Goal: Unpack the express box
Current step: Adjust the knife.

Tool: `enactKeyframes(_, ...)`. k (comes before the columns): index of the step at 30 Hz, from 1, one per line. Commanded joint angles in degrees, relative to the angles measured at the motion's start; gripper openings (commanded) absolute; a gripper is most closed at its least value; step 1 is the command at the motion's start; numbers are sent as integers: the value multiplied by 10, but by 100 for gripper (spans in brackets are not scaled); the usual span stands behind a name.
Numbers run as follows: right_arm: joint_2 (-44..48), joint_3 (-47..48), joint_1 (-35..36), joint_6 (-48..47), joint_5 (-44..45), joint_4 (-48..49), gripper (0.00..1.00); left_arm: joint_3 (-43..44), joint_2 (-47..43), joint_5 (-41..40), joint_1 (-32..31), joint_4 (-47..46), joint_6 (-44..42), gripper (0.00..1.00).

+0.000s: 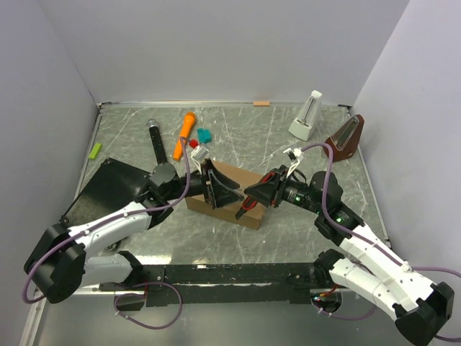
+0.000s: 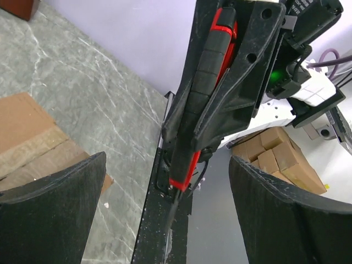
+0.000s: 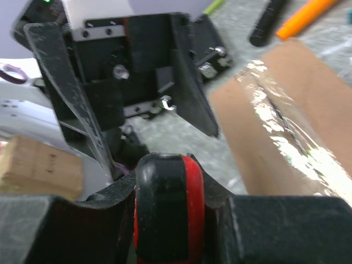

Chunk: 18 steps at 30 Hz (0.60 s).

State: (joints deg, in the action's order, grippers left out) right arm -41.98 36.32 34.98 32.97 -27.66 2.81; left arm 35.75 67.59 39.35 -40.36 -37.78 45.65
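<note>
The box sits in the middle of the table, just ahead of my two wrists. It is brown corrugated card, long and low, turned a little askew, with its near side plain. A strip of clear tape glints along the seam on top, and the top looks closed. My left arm reaches in from the near left, high over the table. My left gripper hangs at the box's left end, jaws wide apart with nothing held. My right arm comes in from the near right. My right gripper is over the box's right end, clamped on a red-and-black cutter whose thin tip is well above the box. The two grippers face each other, close together. Beyond the box lies an orange flashlight
</note>
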Motion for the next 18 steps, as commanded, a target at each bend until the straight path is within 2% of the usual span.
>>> enactKeyframes(1,-5,-13,-1,57,-26,123,0,21,21,25,-11,-63,-14,97)
enactKeyframes(6,-9,-22,-2,72,-13,147,0,16,35,43,-22,-70,-21,99)
enactKeyframes(8,-10,-30,-1,78,-7,165,0,18,44,49,-31,-78,-21,93)
enactKeyframes(12,-19,-32,2,89,-2,180,0,15,57,47,-38,-105,-7,76)
enactKeyframes(18,-14,-41,4,95,10,187,0,15,61,52,-39,-118,-5,35)
